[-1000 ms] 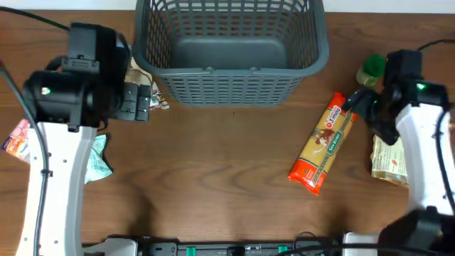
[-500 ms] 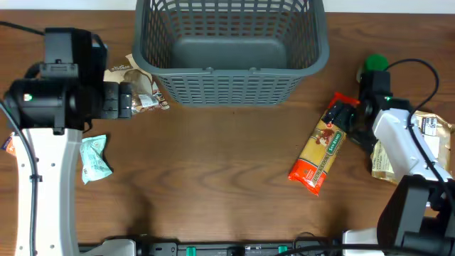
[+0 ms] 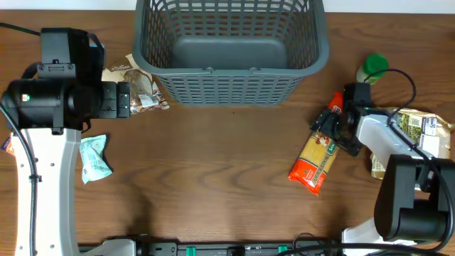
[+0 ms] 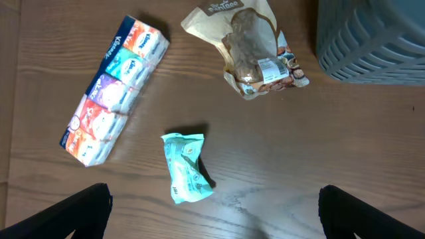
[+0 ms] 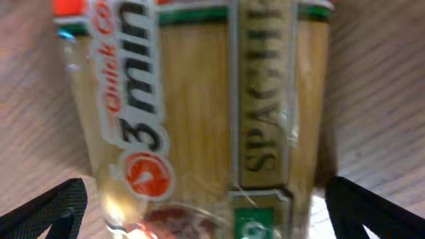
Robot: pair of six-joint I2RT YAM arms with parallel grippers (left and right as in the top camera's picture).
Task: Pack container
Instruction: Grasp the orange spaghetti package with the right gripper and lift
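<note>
The container, a large grey slatted basket (image 3: 231, 80), stands empty at the back centre; its corner shows in the left wrist view (image 4: 378, 33). A spaghetti pack (image 3: 313, 165) lies slanted on the table to its right. My right gripper (image 3: 334, 128) is open and low over the pack's upper end. In the right wrist view the pack (image 5: 199, 113) fills the frame, with my fingers (image 5: 206, 202) on either side of it. My left gripper (image 3: 134, 99) is open and empty, high above the table left of the basket. It is also open in the left wrist view (image 4: 212, 202).
A brown snack bag (image 3: 142, 89) (image 4: 255, 53) lies by the basket's left corner. A green packet (image 3: 94, 158) (image 4: 187, 166) and a colourful tissue pack (image 4: 113, 89) lie at the left. A green-lidded jar (image 3: 373, 67) and a brown bag (image 3: 412, 131) sit at the right.
My right gripper has moved left and down onto the upper end of the spaghetti pack. My left arm shifted left at first and has since stayed almost still.
</note>
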